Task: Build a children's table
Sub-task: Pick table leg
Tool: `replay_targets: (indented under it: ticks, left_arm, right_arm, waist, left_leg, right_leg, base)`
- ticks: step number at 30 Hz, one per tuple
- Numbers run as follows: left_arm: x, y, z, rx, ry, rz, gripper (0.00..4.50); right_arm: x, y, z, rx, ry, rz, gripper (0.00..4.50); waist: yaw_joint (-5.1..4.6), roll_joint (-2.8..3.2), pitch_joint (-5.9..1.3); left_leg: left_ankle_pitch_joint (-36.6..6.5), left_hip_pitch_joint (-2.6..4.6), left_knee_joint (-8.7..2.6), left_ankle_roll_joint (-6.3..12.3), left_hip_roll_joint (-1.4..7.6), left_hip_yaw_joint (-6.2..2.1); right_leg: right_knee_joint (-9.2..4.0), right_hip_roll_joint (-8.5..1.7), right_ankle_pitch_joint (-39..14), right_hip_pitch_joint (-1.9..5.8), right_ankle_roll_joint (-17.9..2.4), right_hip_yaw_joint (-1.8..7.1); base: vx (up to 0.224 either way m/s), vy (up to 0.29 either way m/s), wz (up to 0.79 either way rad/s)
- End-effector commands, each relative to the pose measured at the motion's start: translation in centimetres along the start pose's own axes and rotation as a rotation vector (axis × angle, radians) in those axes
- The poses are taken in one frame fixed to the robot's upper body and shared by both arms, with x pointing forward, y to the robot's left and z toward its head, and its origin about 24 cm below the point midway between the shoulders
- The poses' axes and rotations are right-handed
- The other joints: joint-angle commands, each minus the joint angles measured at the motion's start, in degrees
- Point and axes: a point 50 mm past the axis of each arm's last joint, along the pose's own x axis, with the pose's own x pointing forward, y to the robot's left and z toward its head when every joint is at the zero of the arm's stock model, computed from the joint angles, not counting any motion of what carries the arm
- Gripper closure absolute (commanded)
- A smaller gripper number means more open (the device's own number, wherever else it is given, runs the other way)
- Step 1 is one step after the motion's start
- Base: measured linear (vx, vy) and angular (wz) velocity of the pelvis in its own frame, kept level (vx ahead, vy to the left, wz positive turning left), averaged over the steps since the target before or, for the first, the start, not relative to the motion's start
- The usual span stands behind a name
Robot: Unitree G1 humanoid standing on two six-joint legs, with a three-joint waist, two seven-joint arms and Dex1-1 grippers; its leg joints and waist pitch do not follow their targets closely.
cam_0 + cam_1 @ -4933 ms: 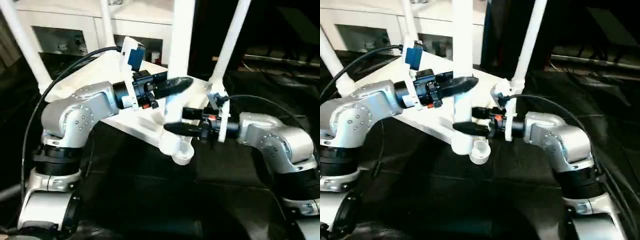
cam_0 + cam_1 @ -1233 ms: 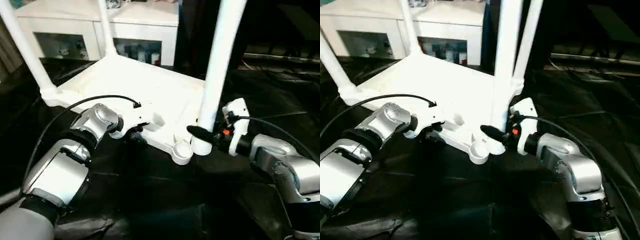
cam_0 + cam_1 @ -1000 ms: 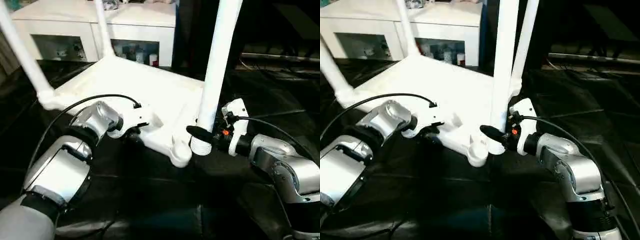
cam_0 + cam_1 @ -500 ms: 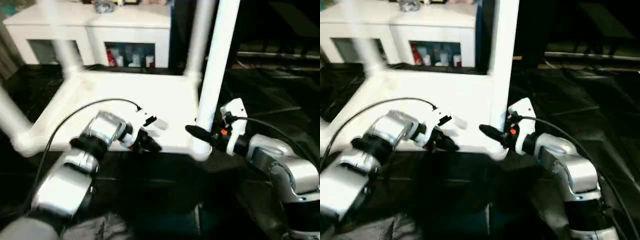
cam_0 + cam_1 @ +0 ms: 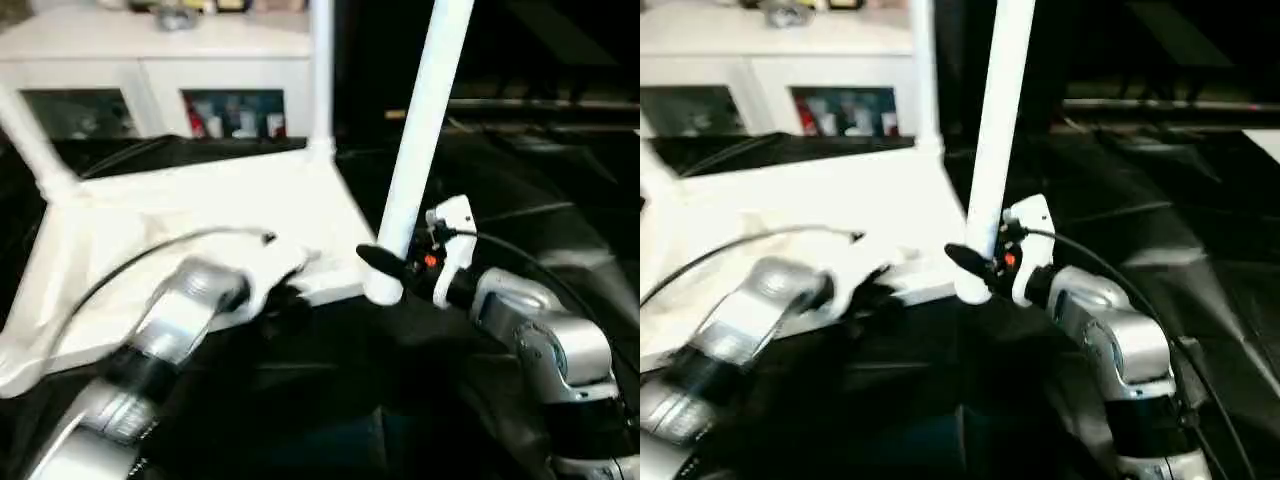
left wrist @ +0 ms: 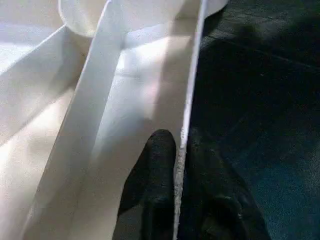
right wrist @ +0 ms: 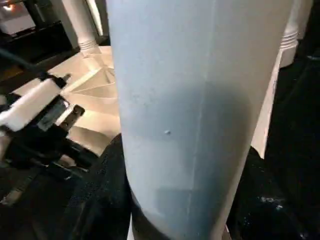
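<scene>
Your left gripper (image 6: 177, 200) pinches the tabletop (image 5: 150, 240) by its thin near rim, one finger inside the ribbed underside and one outside, jaws clenched on the plastic. The tabletop lies upside down on the dark floor (image 5: 300, 420) in front of the cabinet (image 5: 150, 70); its long axis runs roughly from your near left toward the far right. A far leg (image 5: 322, 70) already stands up from a back corner, and another leg (image 5: 30, 140) rises at the far left.

Your right gripper (image 5: 395, 268) grasps the near leg (image 5: 420, 150) low down, a finger on each side. That leg points up, leaning slightly to the right at the top, with its foot end at the near right corner.

I judge the step in hand is seating this leg in its corner socket. Next, keep the rim pinned with your left, bring the leg square to the tabletop, and press it down along its own axis. Whether it is fully home I cannot tell.
</scene>
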Motion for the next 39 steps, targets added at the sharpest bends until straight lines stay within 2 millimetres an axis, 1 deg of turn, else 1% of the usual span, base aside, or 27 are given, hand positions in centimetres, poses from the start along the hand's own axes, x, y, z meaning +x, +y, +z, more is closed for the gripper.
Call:
replay_targets:
  ticks: [1, 2, 4, 5, 7, 8, 9, 11, 12, 13, 14, 15, 16, 17, 19, 20, 23, 24, 25, 26, 31, 32, 34, 35, 36, 38, 39]
  left_arm:
    - [-0.7, 0.2, -0.2, -0.036, -0.035, 0.010, 3.50]
    - [-0.7, 0.2, -0.1, -0.039, -0.035, 0.012, 3.56]
    - [-1.0, 0.3, 0.5, -0.060, -0.057, 0.015, 3.15]
    - [-1.0, 0.3, 0.8, -0.054, -0.078, 0.012, 3.04]
    - [-0.7, 0.2, 1.6, -0.048, -0.115, -0.015, 3.02]
    - [-0.6, 0.1, 1.8, -0.048, -0.125, -0.023, 3.02]
    - [-0.3, 0.1, 2.1, -0.052, -0.133, -0.029, 3.02]
    - [0.3, 0.0, 2.1, -0.036, -0.115, -0.028, 3.04]
    - [0.5, 0.0, 2.1, -0.028, -0.108, -0.029, 3.04]
    - [0.7, -0.1, 2.0, -0.021, -0.095, -0.027, 3.04]
    - [0.9, -0.2, 2.0, -0.018, -0.091, -0.035, 3.04]
    - [0.9, -0.3, 2.0, -0.017, -0.091, -0.040, 3.04]
    - [1.0, -0.4, 2.0, -0.016, -0.091, -0.044, 3.04]
    - [1.4, -0.6, 2.1, -0.023, -0.092, -0.052, 3.04]
    - [1.7, -0.7, 2.2, -0.026, -0.092, -0.056, 3.04]
    - [1.9, -0.7, 2.2, -0.024, -0.087, -0.052, 3.04]
    - [2.6, -0.5, 2.2, 0.012, -0.070, -0.025, 3.04]
    - [2.6, -0.5, 2.3, 0.014, -0.069, -0.022, 3.04]
    - [2.7, -0.5, 2.3, 0.015, -0.069, -0.021, 3.04]
    - [3.2, -0.3, 2.5, 0.017, -0.071, -0.009, 3.04]
    - [3.8, -0.2, 3.1, 0.020, -0.089, -0.010, 3.04]
    - [4.0, -0.3, 3.3, 0.018, -0.098, -0.015, 3.04]
    - [4.1, -0.3, 3.4, 0.018, -0.099, -0.016, 3.04]
    - [4.3, -0.3, 3.4, 0.019, -0.099, -0.018, 3.04]
    - [4.4, -0.3, 3.4, 0.020, -0.099, -0.022, 3.04]
    - [4.5, -0.4, 3.4, 0.023, -0.095, -0.034, 3.04]
    - [4.6, -0.5, 3.3, 0.019, -0.085, -0.052, 3.21]
  right_arm:
    - [-0.1, 0.0, 0.3, -0.006, -0.014, -0.010, 2.59]
    - [-0.1, 0.0, 0.3, -0.006, -0.014, -0.010, 2.59]
    - [-0.2, 0.0, 0.3, -0.004, -0.017, -0.005, 2.59]
    - [-0.2, 0.0, 0.4, -0.004, -0.018, -0.004, 2.59]
    - [-0.3, -0.1, 0.5, -0.006, -0.019, -0.003, 2.59]
    - [-0.3, -0.1, 0.5, -0.007, -0.018, -0.004, 2.59]
    - [-0.3, -0.2, 0.5, -0.011, -0.016, -0.002, 2.59]
    - [-0.4, -0.3, 0.6, -0.018, -0.014, 0.000, 2.59]
    - [-0.5, -0.4, 0.7, -0.019, -0.014, -0.001, 2.59]
    - [-0.5, -0.4, 0.7, -0.021, -0.014, -0.001, 2.59]
    - [-0.6, -0.5, 0.8, -0.023, -0.015, -0.003, 2.59]
    - [-0.6, -0.5, 0.8, -0.025, -0.015, -0.004, 2.59]
    - [-0.7, -0.6, 0.8, -0.025, -0.015, -0.005, 2.59]
    - [-0.9, -0.8, 0.9, -0.030, -0.014, -0.014, 2.59]
    - [-1.1, -1.1, 1.0, -0.034, -0.014, -0.023, 2.59]
    - [-1.1, -1.1, 1.0, -0.035, -0.014, -0.026, 2.59]
    - [-1.3, -1.4, 1.1, -0.041, -0.015, -0.033, 2.59]
    - [-1.3, -1.4, 1.1, -0.042, -0.015, -0.033, 2.59]
    - [-1.4, -1.4, 1.1, -0.042, -0.015, -0.033, 2.59]
    - [-1.5, -1.5, 1.2, -0.044, -0.016, -0.034, 2.59]
    - [-1.6, -1.6, 1.3, -0.047, -0.018, -0.037, 2.59]
    - [-1.7, -1.7, 1.3, -0.049, -0.018, -0.040, 2.59]
    - [-1.7, -1.7, 1.3, -0.049, -0.018, -0.041, 2.59]
    - [-1.8, -1.7, 1.2, -0.050, -0.017, -0.042, 2.59]
    - [-1.8, -1.7, 1.2, -0.050, -0.017, -0.042, 2.59]
    - [-1.9, -1.7, 1.2, -0.051, -0.016, -0.042, 2.59]
    - [-1.9, -1.7, 1.2, -0.052, -0.016, -0.043, 2.59]
  waist:
    - [0.31, -0.42, -3.34]
    - [0.34, -0.30, -3.44]
    - [0.41, -0.24, -3.46]
    - [0.55, -0.31, -3.45]
    - [0.92, -0.27, -3.45]
    - [1.18, -0.46, -3.42]
    - [1.35, -0.35, -3.40]
    - [1.51, -0.40, -3.39]
    - [1.51, -0.48, -3.31]
    - [1.42, -0.23, -3.30]
    - [1.36, -0.35, -3.33]
    - [1.36, -0.28, -3.33]
    - [1.29, -0.43, -3.37]
    - [1.17, -0.33, -3.32]
    - [1.23, -0.34, -3.37]
    - [1.26, -0.20, -3.37]
    - [1.26, -0.32, -3.41]
    - [1.25, -0.01, -3.41]
    - [1.26, -0.24, -3.49]
    - [1.25, -0.03, -3.51]
    - [1.35, -0.20, -3.55]
    - [1.31, -0.09, -3.50]
    - [1.34, -0.13, -3.47]
    - [1.30, 0.04, -3.50]
    - [1.28, -0.05, -3.50]
    - [1.29, -0.01, -3.55]
    - [1.32, 0.06, -3.58]
  left_leg:
    - [-16.68, 0.05, -4.59, -0.22, 2.52, -1.35]
    - [-16.94, 0.41, -4.52, -0.30, 2.61, -1.25]
    - [-16.90, 0.51, -4.47, -0.27, 2.65, -1.16]
    - [-16.31, 0.41, -4.43, -0.06, 2.59, -1.10]
    - [-16.06, 0.47, -4.35, 0.07, 2.56, -0.99]
    - [-15.91, 0.45, -4.37, 0.08, 2.55, -0.92]
    - [-16.03, 0.59, -4.37, -0.02, 2.58, -0.90]
    - [-16.24, 0.65, -4.37, -0.16, 2.62, -0.90]
    - [-16.32, 0.44, -4.43, -0.14, 2.56, -0.98]
    - [-16.42, 0.30, -4.48, -0.33, 2.52, -1.03]
    - [-16.44, 0.31, -4.46, -0.36, 2.50, -1.03]
    - [-16.54, 0.38, -4.44, -0.35, 2.46, -1.02]
    - [-16.36, 0.29, -4.47, -0.36, 2.45, -1.08]
    - [-16.51, 0.22, -4.48, -0.42, 2.45, -1.09]
    - [-16.58, 0.44, -4.36, -0.29, 2.49, -1.02]
    - [-16.45, 0.38, -4.35, -0.26, 2.49, -1.05]
    - [-16.33, 0.28, -4.37, 0.08, 2.43, -1.10]
    - [-16.38, 0.29, -4.34, 0.06, 2.41, -1.12]
    - [-16.14, 0.30, -4.31, -0.01, 2.45, -1.10]
    - [-15.73, 0.21, -4.26, 0.09, 2.37, -1.06]
    - [-15.78, 0.22, -4.22, 0.31, 2.40, -1.06]
    - [-15.82, 0.19, -4.23, 0.36, 2.37, -1.05]
    - [-16.04, 0.20, -4.25, 0.40, 2.45, -1.09]
    - [-16.36, 0.29, -4.21, 0.34, 2.44, -1.06]
    - [-16.27, 0.24, -4.21, 0.38, 2.41, -1.07]
    - [-16.09, 0.20, -4.25, 0.38, 2.47, -1.12]
    - [-15.78, 0.21, -4.23, 0.43, 2.53, -1.12]
  right_leg:
    - [-5.35, -3.32, -23.37, 2.44, -7.51, 2.41]
    - [-5.17, -3.23, -21.65, 2.17, -8.35, 2.49]
    - [-4.88, -3.22, -19.68, 2.19, -9.53, 2.57]
    - [-4.84, -3.22, -18.66, 2.28, -9.93, 2.59]
    - [-4.85, -3.28, -18.39, 2.24, -10.15, 2.65]
    - [-4.90, -3.26, -18.47, 2.28, -10.03, 2.68]
    - [-4.91, -3.28, -18.76, 2.19, -9.94, 2.71]
    - [-5.01, -3.34, -19.24, 2.20, -9.75, 2.73]
    - [-5.11, -3.34, -19.74, 2.35, -9.25, 2.70]
    - [-5.14, -3.36, -20.22, 2.45, -8.72, 2.70]
    - [-5.18, -3.35, -20.40, 2.45, -8.46, 2.69]
    - [-5.26, -3.35, -20.72, 2.39, -8.28, 2.70]
    - [-5.23, -3.39, -21.12, 2.54, -8.02, 2.65]
    - [-5.33, -3.37, -21.50, 2.52, -7.94, 2.63]
    - [-5.44, -3.39, -21.57, 2.37, -8.10, 2.65]
    - [-5.38, -3.37, -21.38, 2.40, -8.19, 2.66]
    - [-5.43, -3.28, -20.77, 2.48, -8.12, 2.56]
    - [-5.44, -3.20, -20.59, 2.46, -8.05, 2.55]
    - [-5.33, -3.27, -19.72, 2.58, -8.23, 2.57]
    - [-5.31, -3.19, -19.07, 2.61, -8.44, 2.54]
    - [-5.36, -3.35, -18.79, 2.74, -9.03, 2.49]
    - [-5.40, -3.29, -18.86, 2.72, -9.07, 2.48]
    - [-5.41, -3.38, -19.20, 2.75, -9.25, 2.47]
    - [-5.52, -3.33, -19.40, 2.68, -9.20, 2.46]
    - [-5.52, -3.33, -19.30, 2.72, -9.17, 2.46]
    - [-5.37, -3.32, -18.39, 2.82, -9.40, 2.46]
    - [-5.27, -3.37, -17.73, 2.83, -9.71, 2.48]
  base:
    - [0.000, 0.000, 0.00]
    - [0.000, 0.000, 0.00]
    - [0.000, 0.000, 0.00]
    - [0.000, 0.000, 0.00]
    - [0.000, 0.000, 0.00]
    - [0.000, 0.000, 0.00]
    - [0.000, 0.000, 0.00]
    - [0.000, 0.000, 0.00]
    - [0.000, 0.000, 0.00]
    - [0.000, 0.000, 0.00]
    - [0.000, 0.000, 0.00]
    - [0.000, 0.000, 0.00]
    - [0.000, 0.000, 0.00]
    - [0.000, 0.000, 0.00]
    - [0.000, 0.000, 0.00]
    - [0.000, 0.000, 0.00]
    - [0.000, 0.000, 0.00]
    - [0.000, 0.000, 0.00]
    - [0.000, 0.000, 0.00]
    - [0.000, 0.000, 0.00]
    - [0.000, 0.000, 0.00]
    - [0.000, 0.000, 0.00]
    - [0.000, 0.000, 0.00]
    - [0.000, 0.000, 0.00]
    - [0.000, 0.000, 0.00]
    - [0.000, 0.000, 0.00]
    - [0.000, 0.000, 0.00]
